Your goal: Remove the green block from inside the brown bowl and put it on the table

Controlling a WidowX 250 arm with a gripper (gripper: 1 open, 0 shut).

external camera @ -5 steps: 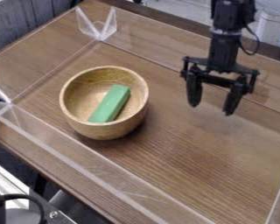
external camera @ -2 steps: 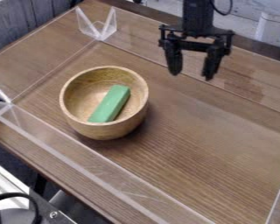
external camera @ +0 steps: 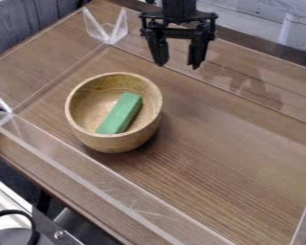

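The gripper [external camera: 178, 50] was seen to have been carried across the table [external camera: 232, 144] over the preceding second: from a place well to the right of the brown bowl [external camera: 114, 112] and level with it, to a place beyond the bowl's far rim, slightly to its right, above the back part of the tabletop. Throughout that sweep its two dark fingers [external camera: 156, 50] were kept spread wide, and nothing was held between them. The jaws were pointed steeply downward, though the gripper was not yet positioned over the bowl's opening.

The green block [external camera: 120, 113] was left undisturbed. It lay inside the bowl, resting aslant on the pale inner floor with one end towards the bowl's far-right wall and the other towards its near-left side. The bowl itself was not shifted; it was found in the same spot, near the clear acrylic wall [external camera: 47, 144] on the left.

The task was therefore judged to be at its approach stage only: no contact with the block had been made and nothing had been lifted. The travel was read as a repositioning toward the bowl, with the spread jaws prepared for a grasp. It was reckoned that the gripper would still need to be brought nearer over the bowl, lined up across the block's narrow width, and lowered past the thick rim.
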